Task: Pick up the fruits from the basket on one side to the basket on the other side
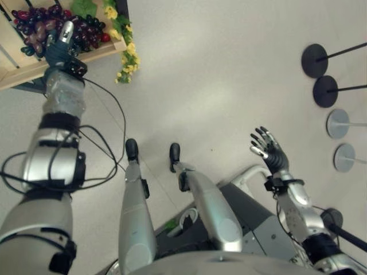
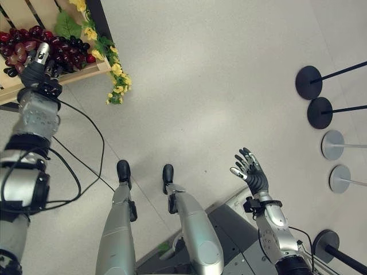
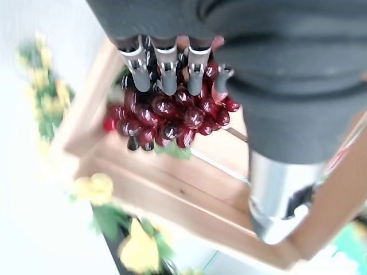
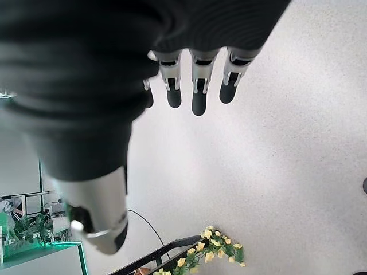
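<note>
- The grapes point(image 1: 51, 26) were seen in the wooden crate point(image 1: 34, 69), upper left of the frame.
- The left hand point(image 1: 57, 43) was laid over them, fingers spread above the bunch (picking step, judged).
- The right hand point(image 2: 249, 169) was held open, lower right.
- A firm closure and lift would be called for next.

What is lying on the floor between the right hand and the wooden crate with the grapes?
Bare grey floor. In the right eye view nothing lies between the right hand and the wooden crate holding the grapes; yellow flowers hang at its corner.
</note>
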`<state>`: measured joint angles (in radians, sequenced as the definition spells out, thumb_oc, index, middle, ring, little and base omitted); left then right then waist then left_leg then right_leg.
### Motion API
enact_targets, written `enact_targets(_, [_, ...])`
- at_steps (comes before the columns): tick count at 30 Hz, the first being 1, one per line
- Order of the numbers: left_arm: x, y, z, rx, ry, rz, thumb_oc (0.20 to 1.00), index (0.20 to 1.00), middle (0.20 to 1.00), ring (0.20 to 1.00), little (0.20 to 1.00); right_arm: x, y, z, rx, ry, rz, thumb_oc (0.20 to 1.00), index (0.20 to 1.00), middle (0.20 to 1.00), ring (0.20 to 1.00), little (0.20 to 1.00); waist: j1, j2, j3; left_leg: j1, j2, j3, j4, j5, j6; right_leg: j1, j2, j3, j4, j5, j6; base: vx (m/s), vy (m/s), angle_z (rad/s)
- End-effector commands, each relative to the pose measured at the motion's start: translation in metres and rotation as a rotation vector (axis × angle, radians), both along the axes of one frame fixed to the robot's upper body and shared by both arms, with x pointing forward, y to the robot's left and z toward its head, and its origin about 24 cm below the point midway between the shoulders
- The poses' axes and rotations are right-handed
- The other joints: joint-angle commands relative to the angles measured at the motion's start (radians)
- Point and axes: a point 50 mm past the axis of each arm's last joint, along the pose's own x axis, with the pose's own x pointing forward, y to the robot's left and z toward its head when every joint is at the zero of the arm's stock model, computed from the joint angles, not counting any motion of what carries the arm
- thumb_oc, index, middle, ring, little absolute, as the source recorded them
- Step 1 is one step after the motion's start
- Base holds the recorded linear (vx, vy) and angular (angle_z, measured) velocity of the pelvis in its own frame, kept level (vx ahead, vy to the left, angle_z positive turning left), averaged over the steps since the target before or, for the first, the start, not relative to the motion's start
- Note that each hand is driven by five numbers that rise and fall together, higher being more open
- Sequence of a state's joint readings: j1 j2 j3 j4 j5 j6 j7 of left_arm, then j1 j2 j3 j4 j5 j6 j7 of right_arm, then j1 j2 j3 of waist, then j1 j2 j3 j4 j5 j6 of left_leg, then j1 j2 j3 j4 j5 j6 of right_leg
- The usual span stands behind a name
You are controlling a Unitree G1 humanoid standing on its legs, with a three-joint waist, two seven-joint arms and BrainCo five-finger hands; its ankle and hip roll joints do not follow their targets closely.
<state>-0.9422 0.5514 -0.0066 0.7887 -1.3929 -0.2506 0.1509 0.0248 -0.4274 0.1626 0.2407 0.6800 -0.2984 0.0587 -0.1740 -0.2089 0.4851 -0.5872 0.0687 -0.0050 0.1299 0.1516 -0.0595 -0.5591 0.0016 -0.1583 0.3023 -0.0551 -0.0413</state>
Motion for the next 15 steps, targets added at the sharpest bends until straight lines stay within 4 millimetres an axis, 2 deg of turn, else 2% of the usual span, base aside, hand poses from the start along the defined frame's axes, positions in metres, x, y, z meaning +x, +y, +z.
enact_targets(1, [-0.002, 0.008, 0.016, -0.137, -0.080, 0.074, 1.000, 1.000, 1.000, 1.000, 1.000, -0.006, -0.016, 0.020, -0.005, -0.095, -0.068, 1.000, 1.000, 1.000, 1.000, 1.000, -0.005, -0.018, 0.004, 0.014, 0.007, -0.015, 0.107, -0.097, 0.006, 0.037, -0.035, 0.025, -0.054, 0.039, 0.112, 0.00, 0.000, 0.00])
enact_targets(2, [-0.003, 0.000, 0.024, -0.194, -0.148, 0.057, 1.000, 1.000, 1.000, 1.000, 1.000, -0.006, -0.016, 0.021, -0.016, -0.098, -0.068, 1.000, 1.000, 1.000, 1.000, 1.000, -0.006, -0.017, 0.007, 0.016, 0.006, -0.015, 0.106, -0.097, 0.006, 0.037, -0.034, 0.027, -0.053, 0.038, 0.111, 0.00, 0.000, 0.00])
enact_targets(3, [-0.002, -0.005, 0.034, -0.158, -0.159, 0.045, 1.000, 1.000, 1.000, 1.000, 1.000, -0.007, -0.015, 0.022, -0.013, -0.100, -0.067, 1.000, 1.000, 1.000, 1.000, 1.000, -0.006, -0.016, 0.008, 0.016, 0.005, -0.017, 0.107, -0.097, 0.007, 0.036, -0.034, 0.026, -0.051, 0.038, 0.111, 0.00, 0.014, -0.05])
enact_targets(7, [-0.003, -0.007, 0.047, -0.135, -0.189, 0.043, 1.000, 1.000, 1.000, 1.000, 1.000, -0.008, -0.018, 0.023, -0.037, -0.098, -0.062, 1.000, 1.000, 1.000, 1.000, 1.000, -0.007, -0.013, 0.008, 0.016, 0.004, -0.018, 0.109, -0.097, 0.007, 0.038, -0.035, 0.027, -0.051, 0.038, 0.111, 0.00, 0.002, -0.01])
enact_targets(8, [-0.006, -0.012, 0.063, -0.106, -0.242, 0.045, 1.000, 1.000, 1.000, 1.000, 1.000, -0.008, -0.018, 0.024, -0.046, -0.098, -0.055, 1.000, 1.000, 1.000, 1.000, 1.000, -0.008, -0.011, 0.008, 0.016, 0.002, -0.019, 0.110, -0.098, 0.008, 0.037, -0.035, 0.026, -0.046, 0.037, 0.109, 0.00, 0.000, 0.00])
enact_targets(11, [-0.006, -0.011, 0.066, -0.070, -0.227, 0.057, 1.000, 1.000, 1.000, 1.000, 1.000, -0.009, -0.018, 0.024, -0.051, -0.099, -0.051, 1.000, 1.000, 1.000, 1.000, 1.000, -0.008, -0.011, 0.008, 0.018, 0.002, -0.021, 0.110, -0.097, 0.009, 0.037, -0.036, 0.024, -0.041, 0.035, 0.108, 0.00, 0.000, 0.00])
enact_targets(12, [-0.010, -0.010, 0.076, -0.047, -0.265, 0.083, 1.000, 1.000, 1.000, 1.000, 1.000, -0.009, -0.018, 0.025, -0.056, -0.099, -0.051, 1.000, 1.000, 1.000, 1.000, 1.000, -0.006, -0.012, 0.008, 0.017, 0.002, -0.022, 0.110, -0.098, 0.010, 0.036, -0.036, 0.024, -0.040, 0.035, 0.109, 0.00, 0.000, 0.00])
enact_targets(15, [-0.014, -0.006, 0.078, 0.005, -0.238, 0.141, 1.000, 1.000, 1.000, 1.000, 1.000, -0.007, -0.016, 0.025, -0.063, -0.106, -0.048, 1.000, 1.000, 1.000, 1.000, 1.000, -0.004, -0.011, 0.009, 0.017, 0.001, -0.024, 0.114, -0.100, 0.011, 0.035, -0.038, 0.021, -0.034, 0.030, 0.108, 0.00, 0.000, 0.00])
